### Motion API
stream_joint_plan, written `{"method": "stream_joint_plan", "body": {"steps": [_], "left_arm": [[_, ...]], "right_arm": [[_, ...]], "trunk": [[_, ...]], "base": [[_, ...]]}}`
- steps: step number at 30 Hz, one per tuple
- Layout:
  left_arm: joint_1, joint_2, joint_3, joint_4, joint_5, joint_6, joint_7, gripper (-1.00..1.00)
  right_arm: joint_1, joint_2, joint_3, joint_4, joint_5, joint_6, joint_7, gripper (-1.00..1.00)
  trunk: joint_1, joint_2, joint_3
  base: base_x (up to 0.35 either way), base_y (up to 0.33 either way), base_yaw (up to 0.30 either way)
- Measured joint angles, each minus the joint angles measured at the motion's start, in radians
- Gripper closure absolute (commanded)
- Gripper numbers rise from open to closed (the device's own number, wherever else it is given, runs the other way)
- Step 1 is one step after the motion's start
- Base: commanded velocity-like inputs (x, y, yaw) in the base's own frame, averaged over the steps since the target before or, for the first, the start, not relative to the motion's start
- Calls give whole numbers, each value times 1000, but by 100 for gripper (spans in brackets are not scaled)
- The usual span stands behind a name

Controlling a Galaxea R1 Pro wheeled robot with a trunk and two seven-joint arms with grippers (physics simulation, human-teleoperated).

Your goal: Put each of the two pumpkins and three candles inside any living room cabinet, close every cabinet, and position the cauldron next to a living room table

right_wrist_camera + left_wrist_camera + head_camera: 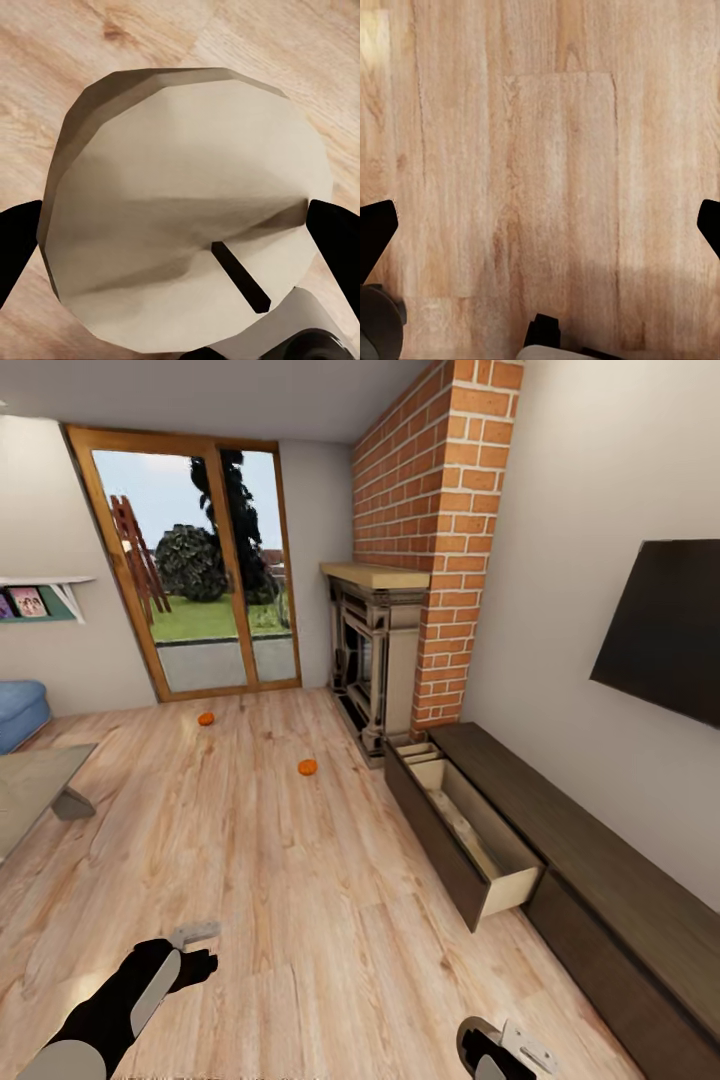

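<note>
My right gripper [180, 225]: black fingertips spread wide either side of a pale beige, faceted round candle [187, 202] with a dark wick; contact not discernible, so grip undetermined. My left gripper [540, 225]: fingers wide apart, holding nothing, over light wooden plank floor [555, 150]. Two small orange ribbed pumpkins, one [206, 718] near the glass door, one [307, 767] mid-floor. Long low dark-brown wooden cabinet [600, 880] along the right wall, one drawer [470, 830] pulled out, pale inside. Glossy grey table [30, 785] at left.
</note>
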Motion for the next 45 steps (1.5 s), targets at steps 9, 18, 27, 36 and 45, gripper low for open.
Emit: {"method": "stream_joint_plan", "body": {"steps": [9, 18, 27, 36, 45], "left_arm": [[0, 0, 0, 0, -1, -1, -1, -100], [0, 1, -1, 0, 1, -1, -2, -100], [0, 5, 0, 0, 0, -1, -4, -100], [0, 5, 0, 0, 0, -1, -4, -100], [0, 5, -1, 0, 0, -1, -4, -100]], "right_arm": [[0, 0, -1, 0, 1, 2, -4, 100], [0, 2, -2, 0, 0, 3, -4, 100], [0, 0, 0, 0, 0, -1, 0, 100], [1, -5, 84, 3, 0, -24, 2, 100], [1, -6, 168, 8, -4, -37, 2, 100]], "trunk": [[-34, 63, 25], [-42, 77, 27], [-42, 77, 23], [-42, 77, 23], [-42, 77, 23]], "base": [[0, 0, 264], [0, 0, 275], [178, 1, 168], [327, 98, 6], [331, 142, 0]]}}
